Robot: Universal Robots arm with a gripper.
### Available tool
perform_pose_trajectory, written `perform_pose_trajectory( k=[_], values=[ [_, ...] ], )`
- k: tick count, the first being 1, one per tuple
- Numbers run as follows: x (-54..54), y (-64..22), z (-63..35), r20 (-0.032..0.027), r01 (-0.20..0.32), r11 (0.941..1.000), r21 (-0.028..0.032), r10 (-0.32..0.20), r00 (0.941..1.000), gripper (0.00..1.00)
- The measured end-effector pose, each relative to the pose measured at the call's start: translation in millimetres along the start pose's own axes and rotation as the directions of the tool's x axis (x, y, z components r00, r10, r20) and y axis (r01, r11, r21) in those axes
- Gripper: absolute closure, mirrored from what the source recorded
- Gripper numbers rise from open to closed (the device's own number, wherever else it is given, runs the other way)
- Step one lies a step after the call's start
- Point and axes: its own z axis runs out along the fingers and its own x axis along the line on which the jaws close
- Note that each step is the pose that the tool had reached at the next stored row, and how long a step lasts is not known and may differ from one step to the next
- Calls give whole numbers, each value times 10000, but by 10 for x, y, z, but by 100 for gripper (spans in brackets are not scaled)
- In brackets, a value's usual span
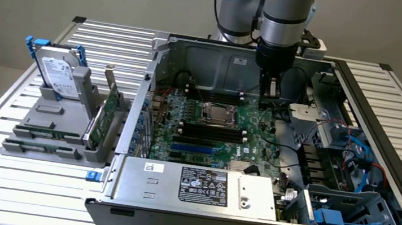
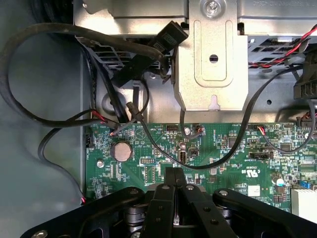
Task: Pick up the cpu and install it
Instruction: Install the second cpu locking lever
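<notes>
My gripper [image 1: 267, 103] hangs inside the open computer case [image 1: 141, 105], low over the green motherboard [image 1: 260, 125], to the exterior view's right of the square metal-framed socket [image 1: 220, 114]. In the wrist view its black fingers [image 2: 166, 191] are pressed together, shut, above the board's edge [image 2: 223, 153], and no chip shows between them. The socket's middle looks pale, and I cannot tell whether the cpu lies in it. The cpu is otherwise hidden or out of view.
A silver hard drive [image 1: 58, 71] with blue rails stands in a grey rack [image 1: 47, 129] at the exterior view's left. A labelled power supply [image 1: 200, 186] fills the left half of the case front. Black cables [image 2: 59, 124], a metal bracket [image 2: 213, 64] and a coin battery [image 2: 121, 150] lie near the gripper.
</notes>
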Motion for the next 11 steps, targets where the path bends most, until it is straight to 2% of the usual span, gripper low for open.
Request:
perform_pose_trajectory(
  k=[11],
  values=[
    [0, 0, 0, -1, 0, 10000, 0, 0, 10000, 89]
  ],
)
